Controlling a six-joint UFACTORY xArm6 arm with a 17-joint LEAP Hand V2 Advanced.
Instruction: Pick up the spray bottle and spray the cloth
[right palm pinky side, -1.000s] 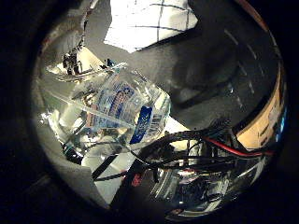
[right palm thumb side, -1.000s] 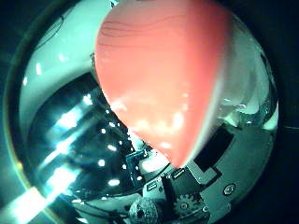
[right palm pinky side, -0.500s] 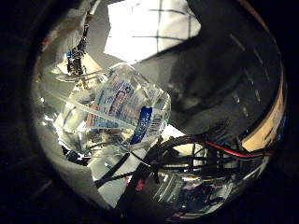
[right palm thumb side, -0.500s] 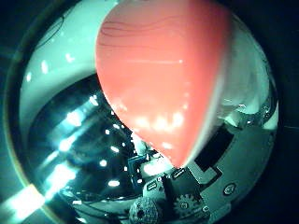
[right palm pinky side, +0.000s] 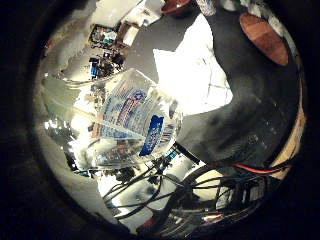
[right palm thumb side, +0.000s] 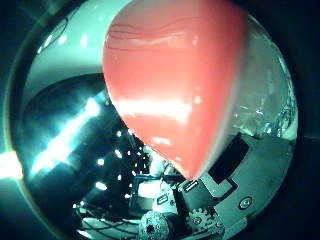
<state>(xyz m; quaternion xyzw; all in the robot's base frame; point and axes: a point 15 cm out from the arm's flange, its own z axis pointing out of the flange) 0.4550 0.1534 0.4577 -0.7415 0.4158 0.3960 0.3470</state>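
Hand (right palm thumb side: 225, 200) tight against spray bottle (right palm pinky side: 132, 122), red top part (right palm thumb side: 175, 85) filling thumb-side view, clear labelled body right at palm. Can't actually see fingers wrapping it, so grip state honestly unclear. Bottle looks lifted clear of dark table (right palm pinky side: 250, 115), white cloth (right palm pinky side: 195, 75) lying flat beyond it, well apart. Wooden board (right palm pinky side: 263, 31) further off.

Stuff that could go sideways imo: smooth plastic slipping if hold is loose, nozzle aimed off cloth so mist lands on table, trigger squeeze twisting bottle in palm.
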